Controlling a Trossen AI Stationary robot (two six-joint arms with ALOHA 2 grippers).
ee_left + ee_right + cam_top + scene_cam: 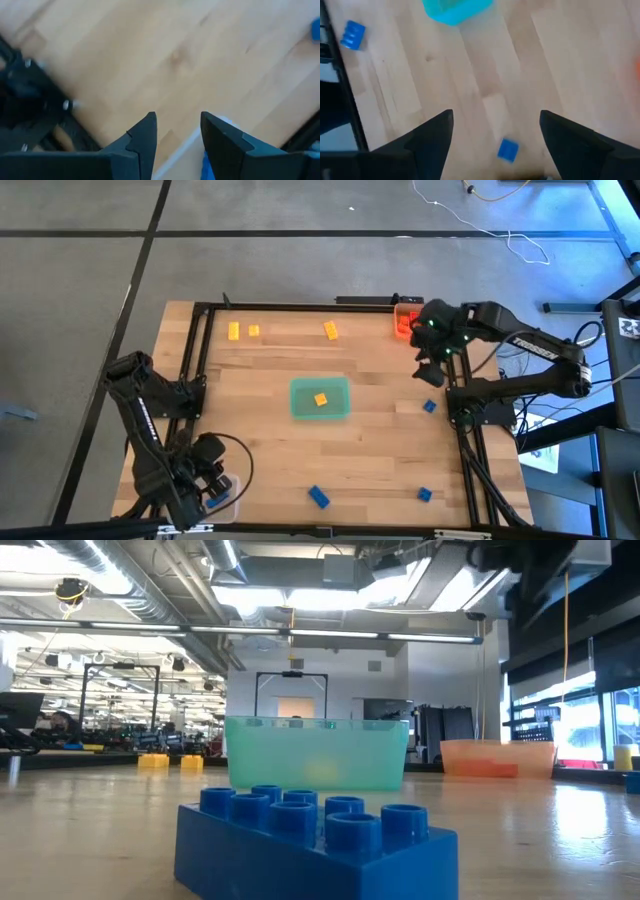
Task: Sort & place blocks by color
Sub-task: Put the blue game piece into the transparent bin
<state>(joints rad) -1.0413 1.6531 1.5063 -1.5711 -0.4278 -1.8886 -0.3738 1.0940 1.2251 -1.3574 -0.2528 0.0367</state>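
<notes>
1. Pale wood table (270, 390), open workshop behind; blocks scattered: yellow block (321, 399) in green tray (303, 409), more yellow along the far edge, blue blocks (318, 496) near the front.
2. Left gripper (177, 132) at the near-left corner above clear tray (222, 496), fingers parted, nothing between.
3. Right gripper (496, 130) spread wide, empty, hovering near orange tray (405, 320).
4. Likely next: descend straight over small blue block (508, 150), straddle squarely, close gently.
</notes>
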